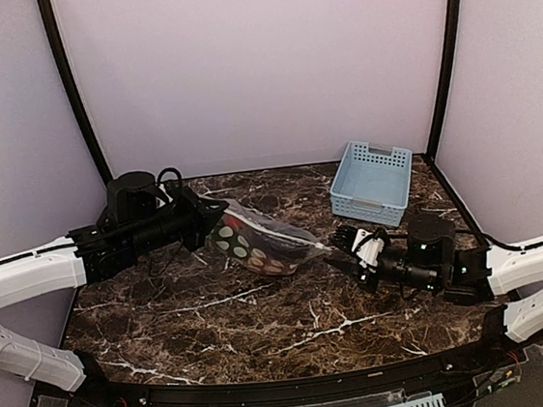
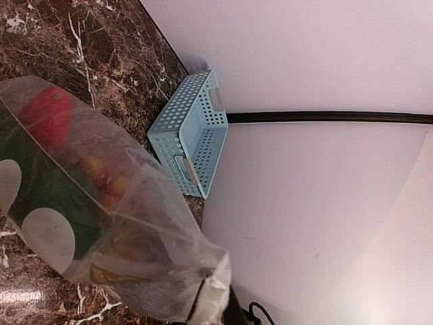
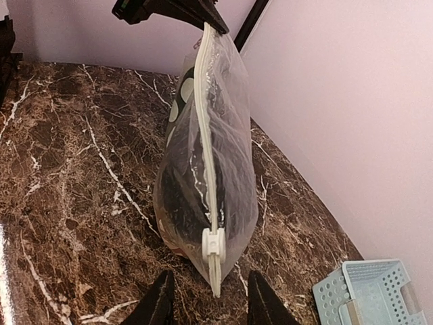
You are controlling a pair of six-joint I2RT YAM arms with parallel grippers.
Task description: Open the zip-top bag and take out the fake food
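Observation:
The zip-top bag [image 1: 261,243] is stretched between the two grippers above the marble table, zip track up. My left gripper [image 1: 207,220] is shut on the bag's far corner, which shows pinched in the left wrist view [image 2: 215,291]. The fake food [image 2: 49,116] shows through the plastic as a red piece, green and dark shapes. In the right wrist view the white slider [image 3: 212,242] sits near the near end of the zip track [image 3: 205,122]. My right gripper [image 3: 211,301] is open, one finger on each side of the bag's near end, not touching it.
A light-blue slotted basket [image 1: 373,181] stands at the back right of the table; it also shows in the left wrist view [image 2: 193,132] and in the right wrist view [image 3: 369,294]. Purple walls close in the back and sides.

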